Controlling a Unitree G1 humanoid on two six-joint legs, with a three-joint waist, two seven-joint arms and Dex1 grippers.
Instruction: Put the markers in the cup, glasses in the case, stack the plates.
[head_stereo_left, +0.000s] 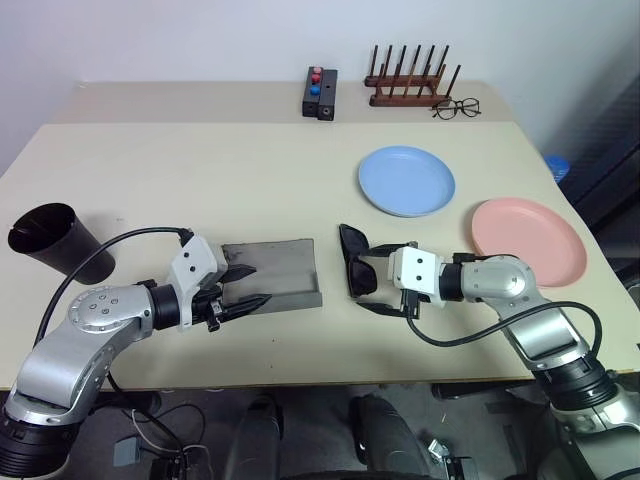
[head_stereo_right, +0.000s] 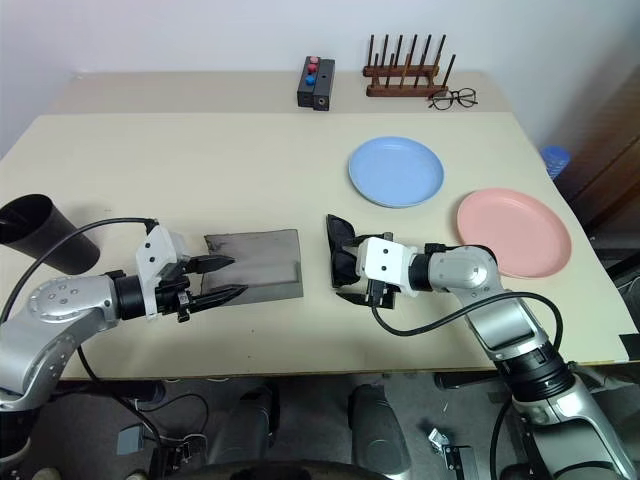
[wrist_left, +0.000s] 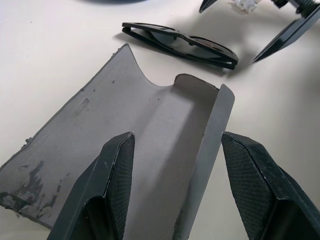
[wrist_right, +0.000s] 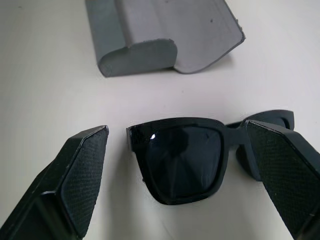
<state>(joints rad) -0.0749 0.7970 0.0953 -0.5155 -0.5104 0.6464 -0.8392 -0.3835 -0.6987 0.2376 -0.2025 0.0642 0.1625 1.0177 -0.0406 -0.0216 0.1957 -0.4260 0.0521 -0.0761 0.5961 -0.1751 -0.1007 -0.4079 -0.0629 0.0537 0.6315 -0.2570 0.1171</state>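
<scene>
Near the desk's front edge, the spread right gripper (head_stereo_left: 383, 278) straddles the sunglasses (head_stereo_left: 354, 262); the left gripper (head_stereo_left: 243, 287), also spread, sits over the open case (head_stereo_left: 285, 270).

glasses (head_stereo_left: 354, 262) just right of case (head_stereo_left: 272, 274)

Black sunglasses (wrist_right: 185, 160) flat on the table, between the spread right claw (wrist_right: 182, 180) fingers, open grey case (wrist_right: 165, 37) beyond
</scene>
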